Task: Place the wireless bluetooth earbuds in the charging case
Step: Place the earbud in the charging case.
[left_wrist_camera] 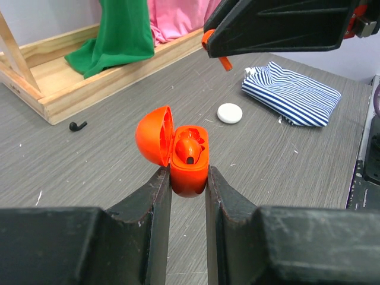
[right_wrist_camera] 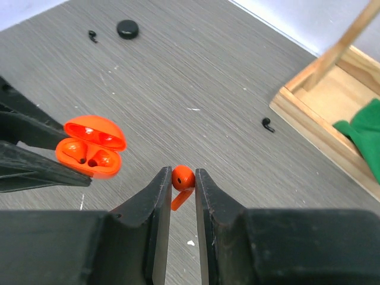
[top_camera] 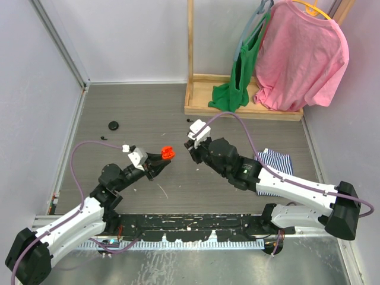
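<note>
My left gripper [left_wrist_camera: 189,178] is shut on the lower half of an orange-red charging case [left_wrist_camera: 189,161], held above the table with its lid [left_wrist_camera: 154,135] open. One red earbud [left_wrist_camera: 189,148] sits inside. From above, the case [top_camera: 168,153] shows at the left gripper's [top_camera: 161,160] tips. My right gripper [right_wrist_camera: 183,181] is shut on a second red earbud [right_wrist_camera: 183,177], stem pointing down. It hovers a short way right of the open case [right_wrist_camera: 90,151]. In the left wrist view this earbud's stem [left_wrist_camera: 224,62] pokes out under the right gripper [left_wrist_camera: 221,54].
A black round case [right_wrist_camera: 127,28] and a black earbud [right_wrist_camera: 92,37] lie far left; another black earbud [right_wrist_camera: 268,124] lies near the wooden rack base [top_camera: 237,110]. A white round case [left_wrist_camera: 229,113] sits beside a striped cloth [left_wrist_camera: 294,95]. Green and pink garments hang above the rack.
</note>
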`<state>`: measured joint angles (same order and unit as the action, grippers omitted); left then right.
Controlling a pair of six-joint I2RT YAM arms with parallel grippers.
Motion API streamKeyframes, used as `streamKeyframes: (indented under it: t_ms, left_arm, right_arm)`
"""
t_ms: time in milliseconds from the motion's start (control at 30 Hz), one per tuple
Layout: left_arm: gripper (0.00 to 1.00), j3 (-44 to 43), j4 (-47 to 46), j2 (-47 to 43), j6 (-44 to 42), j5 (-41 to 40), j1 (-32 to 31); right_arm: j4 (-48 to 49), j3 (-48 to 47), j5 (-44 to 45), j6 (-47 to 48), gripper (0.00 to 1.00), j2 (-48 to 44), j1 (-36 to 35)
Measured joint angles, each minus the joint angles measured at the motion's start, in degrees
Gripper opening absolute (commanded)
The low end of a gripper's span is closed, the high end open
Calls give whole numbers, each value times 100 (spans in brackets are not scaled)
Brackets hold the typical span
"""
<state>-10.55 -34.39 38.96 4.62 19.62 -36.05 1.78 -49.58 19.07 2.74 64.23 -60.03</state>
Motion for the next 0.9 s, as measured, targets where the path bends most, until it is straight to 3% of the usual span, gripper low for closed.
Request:
streamKeyframes:
  t_ms: [467,900]
  left_arm:
    - [5,160,-501,-94,-105,470,0]
    - [6,166,-610,-249,-98,616,-22]
  right_arm:
    - [1808,793,-1436,450,11,-101,-256]
    - [2959,1224,-1818,581,10,-96,-293]
